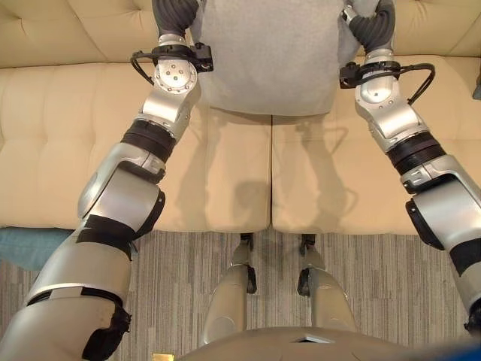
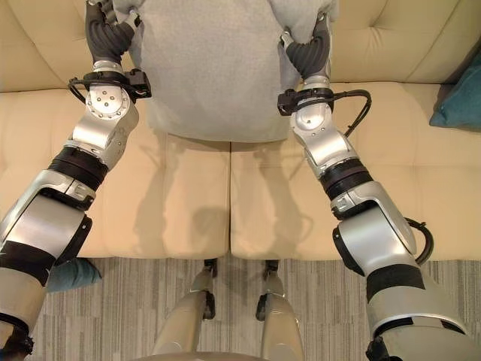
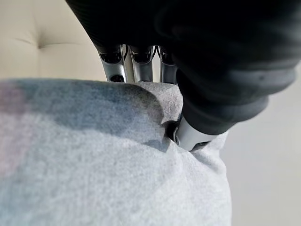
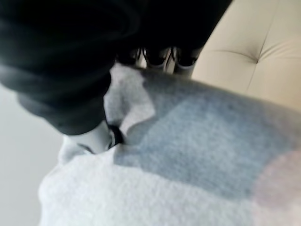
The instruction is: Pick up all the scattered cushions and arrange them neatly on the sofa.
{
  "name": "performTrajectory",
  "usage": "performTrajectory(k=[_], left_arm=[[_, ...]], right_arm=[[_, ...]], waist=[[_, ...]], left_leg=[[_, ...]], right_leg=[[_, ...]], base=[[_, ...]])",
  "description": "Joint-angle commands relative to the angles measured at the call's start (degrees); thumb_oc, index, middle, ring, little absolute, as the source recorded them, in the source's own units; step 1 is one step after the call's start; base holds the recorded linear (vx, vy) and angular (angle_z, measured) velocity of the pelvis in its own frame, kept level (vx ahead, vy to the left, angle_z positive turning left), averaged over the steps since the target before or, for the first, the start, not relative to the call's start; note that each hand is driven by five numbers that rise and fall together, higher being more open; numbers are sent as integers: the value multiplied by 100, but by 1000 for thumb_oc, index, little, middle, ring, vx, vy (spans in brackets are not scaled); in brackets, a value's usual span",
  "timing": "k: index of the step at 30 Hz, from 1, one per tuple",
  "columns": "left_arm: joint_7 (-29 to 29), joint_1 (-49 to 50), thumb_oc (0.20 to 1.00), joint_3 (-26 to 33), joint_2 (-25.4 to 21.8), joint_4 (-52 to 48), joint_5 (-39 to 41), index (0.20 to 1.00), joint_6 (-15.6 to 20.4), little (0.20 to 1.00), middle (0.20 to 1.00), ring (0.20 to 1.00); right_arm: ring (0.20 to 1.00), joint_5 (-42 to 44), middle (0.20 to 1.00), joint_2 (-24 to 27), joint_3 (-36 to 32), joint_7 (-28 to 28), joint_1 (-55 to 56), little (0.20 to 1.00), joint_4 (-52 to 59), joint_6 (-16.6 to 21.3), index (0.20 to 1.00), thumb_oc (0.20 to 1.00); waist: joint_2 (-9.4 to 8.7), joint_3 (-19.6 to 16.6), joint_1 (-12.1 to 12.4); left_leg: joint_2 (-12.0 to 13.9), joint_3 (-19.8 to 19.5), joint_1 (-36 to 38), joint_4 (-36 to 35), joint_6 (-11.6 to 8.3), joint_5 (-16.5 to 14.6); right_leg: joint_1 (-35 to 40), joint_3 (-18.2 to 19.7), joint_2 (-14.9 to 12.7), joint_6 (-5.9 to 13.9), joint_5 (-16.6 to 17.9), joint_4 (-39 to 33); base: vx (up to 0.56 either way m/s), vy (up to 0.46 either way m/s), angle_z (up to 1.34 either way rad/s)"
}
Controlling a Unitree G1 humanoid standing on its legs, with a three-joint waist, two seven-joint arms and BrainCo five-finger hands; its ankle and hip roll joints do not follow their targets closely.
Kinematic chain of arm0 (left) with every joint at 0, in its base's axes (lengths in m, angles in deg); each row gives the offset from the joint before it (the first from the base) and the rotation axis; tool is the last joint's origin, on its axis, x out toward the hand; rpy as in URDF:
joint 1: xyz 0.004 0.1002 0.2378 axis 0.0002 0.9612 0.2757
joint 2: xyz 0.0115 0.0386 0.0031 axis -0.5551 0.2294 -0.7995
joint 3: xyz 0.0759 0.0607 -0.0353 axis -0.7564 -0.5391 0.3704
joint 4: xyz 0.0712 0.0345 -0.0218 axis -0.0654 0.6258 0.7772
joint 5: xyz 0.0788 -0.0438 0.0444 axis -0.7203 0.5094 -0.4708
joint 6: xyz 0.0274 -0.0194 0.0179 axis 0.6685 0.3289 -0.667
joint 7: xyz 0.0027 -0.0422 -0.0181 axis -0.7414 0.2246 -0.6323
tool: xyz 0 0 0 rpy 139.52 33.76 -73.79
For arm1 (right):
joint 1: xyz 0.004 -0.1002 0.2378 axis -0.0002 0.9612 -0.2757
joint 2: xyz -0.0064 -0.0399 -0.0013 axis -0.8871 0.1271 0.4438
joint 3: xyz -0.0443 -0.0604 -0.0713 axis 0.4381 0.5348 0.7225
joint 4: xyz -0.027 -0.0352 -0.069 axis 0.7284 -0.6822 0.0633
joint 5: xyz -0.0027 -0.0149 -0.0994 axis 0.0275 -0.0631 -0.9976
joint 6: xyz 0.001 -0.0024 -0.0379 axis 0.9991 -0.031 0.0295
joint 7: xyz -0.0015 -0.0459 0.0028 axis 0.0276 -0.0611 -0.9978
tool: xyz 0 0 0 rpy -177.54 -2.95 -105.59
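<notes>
A large grey cushion (image 1: pixel 267 53) is held up in the air over the cream sofa (image 1: pixel 60 135), in front of its backrest in the middle. My left hand (image 1: pixel 176 16) grips its upper left corner and my right hand (image 1: pixel 373 26) grips its upper right corner. In the left wrist view the fingers (image 3: pixel 136 63) reach behind the grey cushion (image 3: pixel 94 165) while the thumb (image 3: pixel 188 134) presses into its front. The right wrist view shows the same pinch, thumb (image 4: pixel 94 136) dug into the grey cushion (image 4: pixel 188 155).
A teal cushion (image 2: pixel 458 101) lies on the sofa seat at the far right. Another teal cushion (image 1: pixel 30 247) lies on the striped grey rug (image 1: pixel 188 256) at the left, beside the sofa's front edge. The seat on both sides of the grey cushion is bare.
</notes>
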Motion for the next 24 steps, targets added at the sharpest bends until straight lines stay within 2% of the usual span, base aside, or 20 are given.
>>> performTrajectory(k=[1, 5, 9, 19, 20, 21, 24], left_arm=[[-349, -627, 200, -121, 207, -230, 25, 200, 544, 200, 200, 200], [-455, -638, 200, -171, 239, 221, -6, 200, 474, 200, 200, 200], [-529, -784, 200, -202, 192, 451, -23, 200, 446, 200, 200, 200], [-588, -1355, 200, -517, -40, 725, -230, 200, 368, 200, 200, 200], [-602, -1396, 774, -538, -51, 771, -227, 774, 357, 774, 774, 774], [-658, -1608, 1000, -701, -65, 1135, -299, 1000, 225, 1000, 1000, 1000], [-659, -1610, 1000, -701, -65, 1136, -298, 1000, 226, 1000, 1000, 1000]], right_arm=[[200, -88, 200, -311, 258, 186, -1083, 200, 171, 545, 200, 200], [200, -140, 200, -227, 372, 205, -1200, 200, -75, 532, 200, 200], [200, -213, 200, -127, 441, 180, -1336, 200, -203, 539, 200, 200], [200, -302, 200, -75, 568, 145, -1554, 200, -529, 527, 200, 200], [445, -312, 445, -73, 600, 155, -1581, 445, -596, 504, 445, 445], [1000, -310, 1000, -44, 764, 212, -1726, 1000, -990, 403, 1000, 1000], [1000, -310, 1000, -44, 764, 212, -1728, 1000, -991, 403, 1000, 1000]], waist=[[-195, -47, 19], [-218, 67, -19], [-266, 10, -60], [-229, -120, -117], [-224, -126, -126], [-210, -142, -126], [-210, -141, -126]], left_leg=[[47, -110, 141, 26, -622, -368], [86, -146, -302, 26, -668, -233], [88, -195, -679, 26, -684, -161], [64, -208, -749, 26, -700, -155], [62, -199, -745, 26, -701, -157], [64, -180, -737, 26, -701, -158], [64, -180, -736, 26, -701, -158]], right_leg=[[66, 30, -241, 649, -131, 23], [-416, 48, -230, 666, -34, 23], [-802, 84, -227, 696, 35, 23], [-903, 108, -234, 728, 67, 23], [-899, 109, -240, 733, 72, 23], [-906, 116, -253, 743, 86, 23], [-905, 116, -253, 743, 86, 23]], base=[[0, 0, 0], [-19, 4, -2], [-11, -4, 1], [0, 0, 0], [0, 0, 0], [0, 0, 0], [0, 0, 0]])
